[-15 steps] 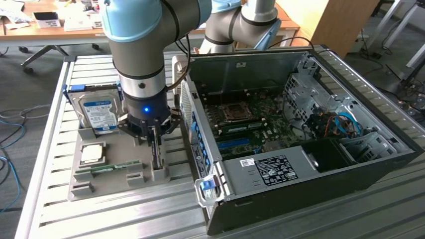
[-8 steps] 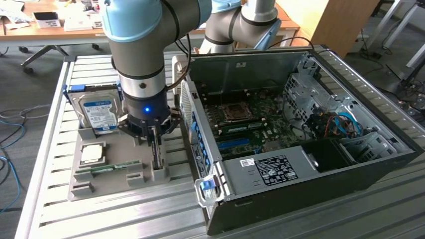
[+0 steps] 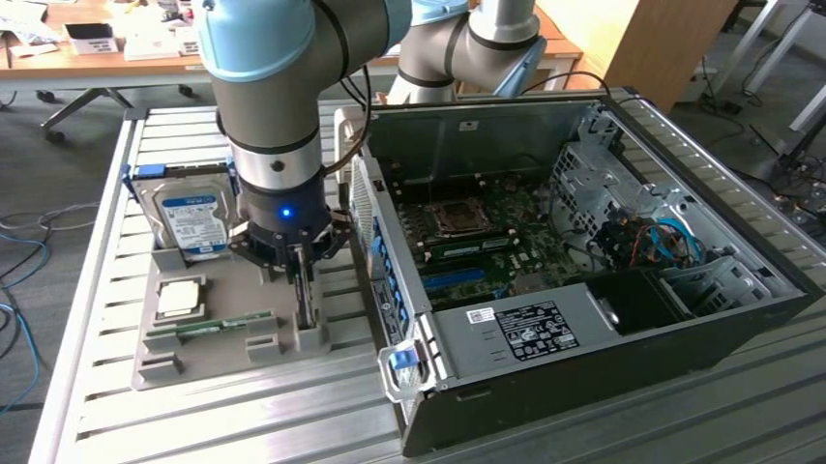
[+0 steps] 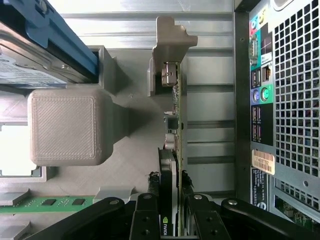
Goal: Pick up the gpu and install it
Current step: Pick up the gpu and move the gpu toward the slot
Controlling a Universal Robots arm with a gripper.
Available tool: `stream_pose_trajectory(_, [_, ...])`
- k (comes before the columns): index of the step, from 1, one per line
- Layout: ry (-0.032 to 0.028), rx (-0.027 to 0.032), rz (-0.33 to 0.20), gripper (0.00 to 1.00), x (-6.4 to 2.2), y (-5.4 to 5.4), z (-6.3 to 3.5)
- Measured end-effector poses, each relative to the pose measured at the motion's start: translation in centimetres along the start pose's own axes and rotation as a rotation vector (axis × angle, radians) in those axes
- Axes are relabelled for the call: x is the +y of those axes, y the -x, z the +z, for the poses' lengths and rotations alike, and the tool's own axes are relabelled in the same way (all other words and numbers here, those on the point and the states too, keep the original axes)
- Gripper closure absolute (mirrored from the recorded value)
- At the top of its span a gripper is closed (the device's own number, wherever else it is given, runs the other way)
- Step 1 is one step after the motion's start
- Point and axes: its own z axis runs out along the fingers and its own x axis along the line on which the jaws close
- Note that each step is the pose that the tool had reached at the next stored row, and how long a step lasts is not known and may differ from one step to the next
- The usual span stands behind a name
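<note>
The gpu (image 3: 301, 302) is a thin dark card standing on edge in a slot of the grey printed holder (image 3: 220, 360), beside the open computer case (image 3: 581, 319). My gripper (image 3: 300, 269) reaches straight down over it. In the wrist view the card's edge (image 4: 176, 125) runs away from me, its far end resting in a grey post (image 4: 170, 47). My gripper (image 4: 169, 197) has its black fingers (image 4: 146, 210) pressed against both faces of the card's near end, shut on it.
A silver hard drive with a blue label (image 3: 191, 215) stands upright in the holder behind the gripper. A processor (image 3: 181, 298) and a green memory stick (image 3: 213, 327) lie beside the gpu. The case's rear port panel (image 4: 262, 95) sits close alongside. The motherboard (image 3: 497, 246) lies exposed inside.
</note>
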Motion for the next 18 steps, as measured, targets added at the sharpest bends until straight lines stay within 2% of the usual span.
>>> stream_pose_trajectory(7, [0.0000, 0.0000, 0.000, 0.73, 0.10, 0.0, -1.82])
stream_pose_trajectory(8, [0.0000, 0.0000, 0.000, 0.73, 0.21, 0.1, -3.73])
stream_pose_trajectory(18, [0.0000, 0.0000, 0.000, 0.73, 0.22, 0.1, -3.95])
